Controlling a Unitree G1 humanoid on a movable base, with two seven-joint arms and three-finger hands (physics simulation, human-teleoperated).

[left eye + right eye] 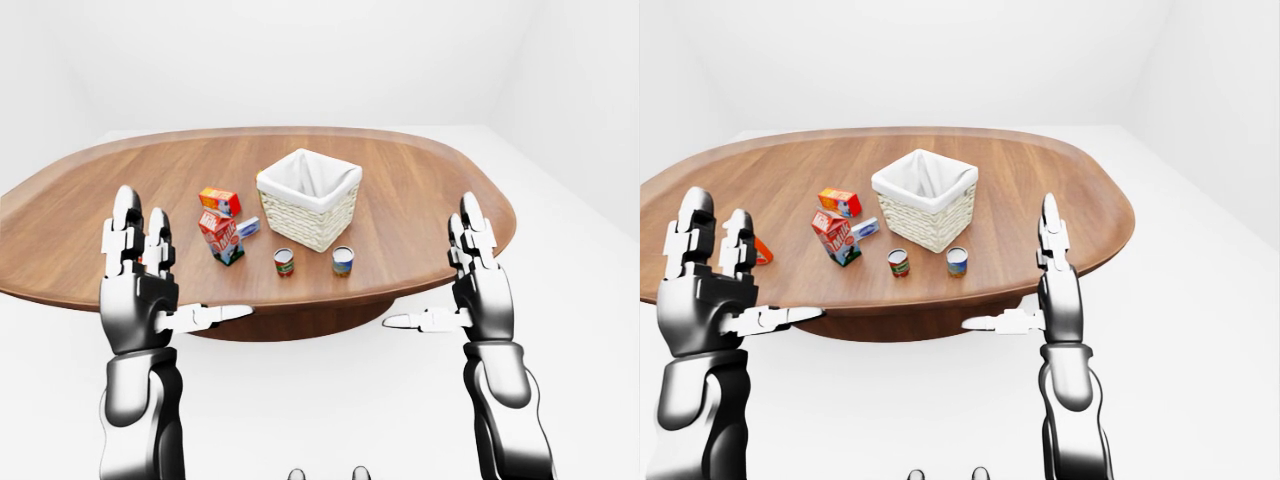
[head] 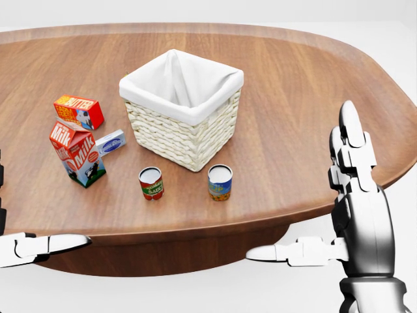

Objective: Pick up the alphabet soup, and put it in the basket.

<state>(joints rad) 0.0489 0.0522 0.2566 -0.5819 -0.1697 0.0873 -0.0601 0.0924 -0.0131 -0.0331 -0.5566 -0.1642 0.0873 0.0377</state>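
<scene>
The alphabet soup (image 2: 220,182) is a small can with a blue and yellow label. It stands upright on the wooden table (image 2: 313,98), just below the right part of the white-lined wicker basket (image 2: 182,117) in the head view. Both hands are raised, palms inward, short of the table's near edge. My left hand (image 1: 165,285) is open and holds nothing, well to the left of the can. My right hand (image 1: 445,285) is open too, apart from the can on its left. Nothing lies in the basket that I can see.
A red and green can (image 2: 151,183) stands just left of the soup. Further left are a milk carton (image 2: 77,153), a butter box (image 2: 78,111) and a small blue and white box (image 2: 111,141). A ketchup bottle (image 1: 760,250) shows behind my left hand in the right-eye view.
</scene>
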